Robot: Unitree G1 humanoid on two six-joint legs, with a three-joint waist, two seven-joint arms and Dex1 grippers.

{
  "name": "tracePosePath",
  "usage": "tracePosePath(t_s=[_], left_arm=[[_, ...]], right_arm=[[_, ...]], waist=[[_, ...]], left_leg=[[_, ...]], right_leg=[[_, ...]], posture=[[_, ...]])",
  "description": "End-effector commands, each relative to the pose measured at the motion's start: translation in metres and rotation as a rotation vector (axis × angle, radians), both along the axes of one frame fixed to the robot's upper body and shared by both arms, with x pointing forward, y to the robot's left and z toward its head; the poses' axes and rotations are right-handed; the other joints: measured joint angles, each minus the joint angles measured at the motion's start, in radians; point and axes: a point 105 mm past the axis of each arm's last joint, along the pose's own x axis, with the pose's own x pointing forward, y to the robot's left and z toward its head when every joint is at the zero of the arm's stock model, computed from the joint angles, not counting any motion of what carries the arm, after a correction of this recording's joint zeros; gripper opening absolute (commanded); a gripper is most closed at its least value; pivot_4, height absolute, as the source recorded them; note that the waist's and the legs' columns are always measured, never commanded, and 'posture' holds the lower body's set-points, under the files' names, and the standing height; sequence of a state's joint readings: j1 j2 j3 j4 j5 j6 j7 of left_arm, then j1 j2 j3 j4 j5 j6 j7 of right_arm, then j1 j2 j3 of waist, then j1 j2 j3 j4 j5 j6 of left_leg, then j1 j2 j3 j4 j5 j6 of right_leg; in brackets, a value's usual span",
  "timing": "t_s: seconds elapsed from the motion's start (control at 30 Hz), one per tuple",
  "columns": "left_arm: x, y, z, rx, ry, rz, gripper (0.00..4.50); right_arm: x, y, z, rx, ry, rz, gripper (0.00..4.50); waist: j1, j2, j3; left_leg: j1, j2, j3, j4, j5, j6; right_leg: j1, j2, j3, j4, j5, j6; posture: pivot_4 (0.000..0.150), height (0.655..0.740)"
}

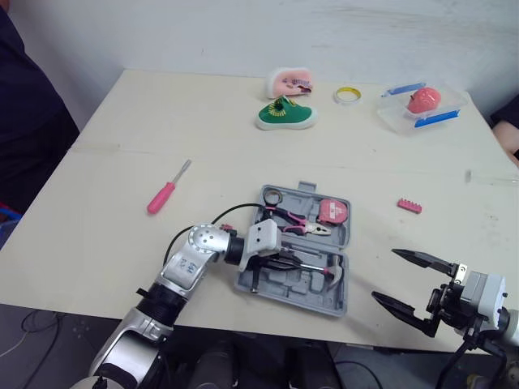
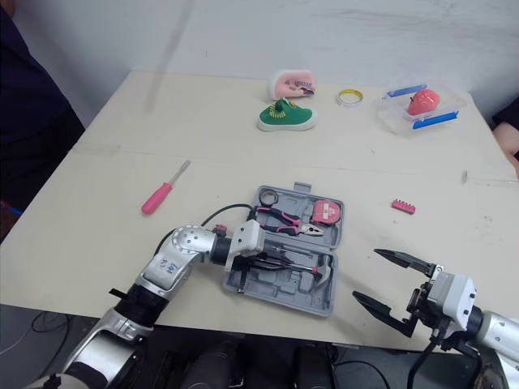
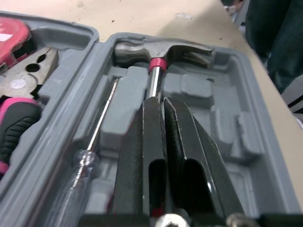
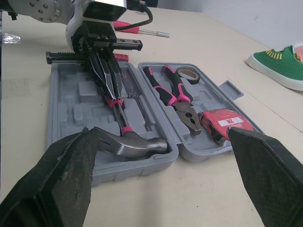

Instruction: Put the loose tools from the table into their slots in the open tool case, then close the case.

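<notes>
The grey tool case (image 1: pixel 324 301) lies open near the table's front middle. Its far half holds pink-handled pliers (image 1: pixel 300 220), a red tape measure (image 1: pixel 333 211) and a small roll (image 1: pixel 270 194). My left gripper (image 1: pixel 293 263) reaches into the near half, shut and empty at the handle of the hammer (image 4: pixel 132 142), whose head (image 3: pixel 161 49) rests in its slot beside a clear-handled screwdriver (image 3: pixel 90 151). A pink screwdriver (image 1: pixel 166 190) lies loose left of the case. To the case's right lies a pink bit holder (image 1: pixel 409 206). Over the table's front right part, my right gripper (image 1: pixel 385 274) hangs open and holds nothing.
At the back stand a green shoe (image 1: pixel 285 113), a pink object (image 1: pixel 290 81), a tape ring (image 1: pixel 348 96) and a clear box (image 1: pixel 422 109) with a red item. A person in dark clothes (image 1: pixel 20 105) stands at the left edge.
</notes>
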State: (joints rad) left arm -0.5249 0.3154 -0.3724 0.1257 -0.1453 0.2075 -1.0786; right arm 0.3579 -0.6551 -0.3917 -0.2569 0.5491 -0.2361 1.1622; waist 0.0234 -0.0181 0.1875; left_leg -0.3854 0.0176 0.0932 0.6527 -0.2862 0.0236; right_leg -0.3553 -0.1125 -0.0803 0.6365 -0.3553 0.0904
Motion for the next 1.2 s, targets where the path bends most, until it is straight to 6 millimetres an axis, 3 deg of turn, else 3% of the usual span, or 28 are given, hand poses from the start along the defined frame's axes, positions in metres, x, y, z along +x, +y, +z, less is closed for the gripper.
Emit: tracePosePath(t_s=[0.03,0.27,0.47,0.57,0.93,1.1,1.2], left_arm=[[-0.001,0.001,-0.01,0.008,0.046,0.022,0.1],[-0.002,0.006,-0.022,0.089,0.063,0.034,0.1],[-0.001,0.017,-0.053,0.28,0.046,0.078,0.1],[-0.003,0.019,-0.064,0.337,0.085,0.092,0.1],[-0.008,0.027,-0.105,0.496,0.148,0.135,0.1],[-0.006,0.018,-0.095,0.432,0.135,0.135,0.1],[-0.001,0.008,-0.073,0.325,0.047,0.077,0.1]], right_arm=[[-0.001,0.005,0.008,-0.007,-0.029,0.015,4.5],[0.0,0.007,0.011,-0.009,-0.029,0.016,4.5],[-0.002,0.006,0.013,-0.01,-0.026,0.012,4.5],[-0.002,0.004,0.013,-0.016,-0.028,-0.001,4.5],[-0.003,0.006,0.014,-0.013,-0.036,-0.011,4.5],[-0.003,0.006,0.014,-0.012,-0.037,-0.014,4.5],[-0.003,0.006,0.013,-0.017,-0.034,-0.009,4.5]], waist=[[0.0,0.0,0.0],[0.0,0.001,-0.001],[0.001,0.001,-0.004],[0.0,0.005,-0.012],[0.004,0.008,-0.037],[0.002,0.013,-0.04],[0.002,0.014,-0.041]], left_leg=[[0.0,0.0,0.0,0.0,0.0,0.0],[0.0,0.0,0.0,0.0,0.0,0.0],[0.003,0.0,0.0,-0.001,-0.001,0.0],[0.018,0.001,0.0,-0.006,-0.007,0.004],[0.019,0.001,-0.002,-0.006,-0.012,0.005],[0.032,0.001,-0.002,-0.012,-0.02,0.006],[0.033,0.001,-0.002,-0.017,-0.02,0.006]], right_leg=[[0.0,0.0,0.0,0.0,0.0,0.0],[0.0,0.0,0.0,0.0,0.0,0.0],[0.003,0.0,0.0,-0.001,0.0,0.0],[0.019,0.0,0.0,-0.009,0.0,0.0],[0.024,-0.001,0.0,-0.015,0.0,0.0],[0.046,-0.002,0.002,-0.031,-0.005,-0.01],[0.049,-0.002,0.002,-0.041,-0.004,-0.009]], posture=[[0.15,0.74],[0.15,0.74],[0.15,0.74],[0.15,0.74],[0.15,0.74],[0.15,0.74],[0.15,0.74]])
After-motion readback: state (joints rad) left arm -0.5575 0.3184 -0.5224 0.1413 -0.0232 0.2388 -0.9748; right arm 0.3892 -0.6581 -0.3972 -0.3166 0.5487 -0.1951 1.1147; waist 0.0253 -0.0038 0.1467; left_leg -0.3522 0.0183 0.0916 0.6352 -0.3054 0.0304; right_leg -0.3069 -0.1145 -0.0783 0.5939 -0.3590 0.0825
